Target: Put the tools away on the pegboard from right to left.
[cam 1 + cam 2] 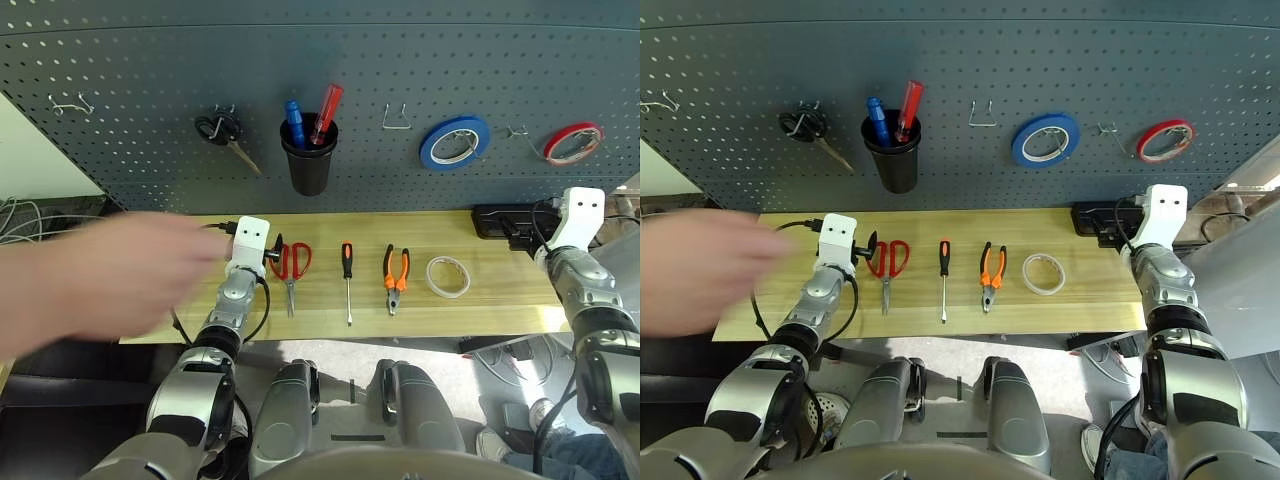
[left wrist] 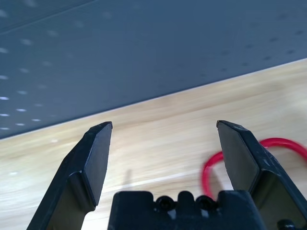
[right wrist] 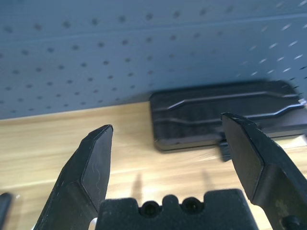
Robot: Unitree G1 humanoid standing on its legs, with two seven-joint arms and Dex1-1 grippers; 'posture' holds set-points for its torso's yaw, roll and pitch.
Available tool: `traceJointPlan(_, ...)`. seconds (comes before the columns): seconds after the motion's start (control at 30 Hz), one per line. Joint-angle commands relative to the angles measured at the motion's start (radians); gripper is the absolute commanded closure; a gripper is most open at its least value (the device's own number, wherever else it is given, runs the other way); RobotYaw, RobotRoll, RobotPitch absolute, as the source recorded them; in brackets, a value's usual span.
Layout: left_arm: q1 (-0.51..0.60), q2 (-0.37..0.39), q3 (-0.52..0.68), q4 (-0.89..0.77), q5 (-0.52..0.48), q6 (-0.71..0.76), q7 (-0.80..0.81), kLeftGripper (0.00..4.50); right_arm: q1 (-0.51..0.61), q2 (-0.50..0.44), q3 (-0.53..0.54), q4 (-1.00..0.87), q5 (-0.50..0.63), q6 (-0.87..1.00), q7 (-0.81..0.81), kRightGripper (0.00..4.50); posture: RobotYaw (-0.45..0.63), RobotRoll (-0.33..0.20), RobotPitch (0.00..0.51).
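Note:
Four tools lie in a row on the wooden table (image 1: 500, 300): red-handled scissors (image 1: 291, 265), a slim screwdriver (image 1: 347, 275), orange-and-black pliers (image 1: 396, 270) and a white tape roll (image 1: 448, 277) at the right end. The pegboard (image 1: 400, 60) rises behind them. My left gripper (image 2: 163, 125) stands open and empty just left of the scissors, whose red handle loop (image 2: 283, 143) shows beside one finger. At the table's far right my right gripper (image 3: 167, 122) is open and empty, facing a flat black box (image 3: 225, 115).
On the pegboard hang black-handled scissors (image 1: 225, 133), a black cup (image 1: 308, 155) with two handles in it, an empty hook (image 1: 396, 118), a blue tape roll (image 1: 454, 141) and a red tape roll (image 1: 573, 143). A person's blurred hand (image 1: 90, 280) reaches in at the left.

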Motion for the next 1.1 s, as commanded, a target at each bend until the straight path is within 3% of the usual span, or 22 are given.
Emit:
traceJointPlan(0.03,0.036,0.009,-0.007,-0.017,0.015,0.004,0.018,0.05,0.001,0.020,-0.007,0.031,0.009,0.025,0.033,0.00,0.06,0.000,0.149)
traceJointPlan(0.2,0.063,0.011,-0.005,-0.073,-0.023,0.040,-0.075,0.05,0.011,0.042,-0.006,-0.009,0.029,0.099,0.099,0.00,0.05,0.000,0.146)
traceJointPlan(0.3,0.075,-0.002,-0.035,-0.187,-0.066,0.093,-0.249,0.05,0.028,0.049,0.018,-0.061,0.037,0.265,0.161,0.00,0.06,0.000,0.141)
traceJointPlan(0.57,0.065,0.010,-0.196,-0.344,-0.015,0.257,-0.521,0.05,0.019,0.071,0.096,-0.052,-0.049,0.432,0.096,0.00,0.12,0.000,0.130)
traceJointPlan(0.73,0.047,-0.002,-0.235,-0.411,-0.008,0.339,-0.554,0.05,-0.032,0.096,0.107,0.032,-0.076,0.442,0.022,0.00,0.14,0.000,0.125)
traceJointPlan(1.1,0.019,-0.018,-0.315,-0.397,0.033,0.341,-0.611,0.05,-0.073,0.133,0.109,0.142,-0.108,0.504,-0.107,0.00,0.15,0.000,0.141)
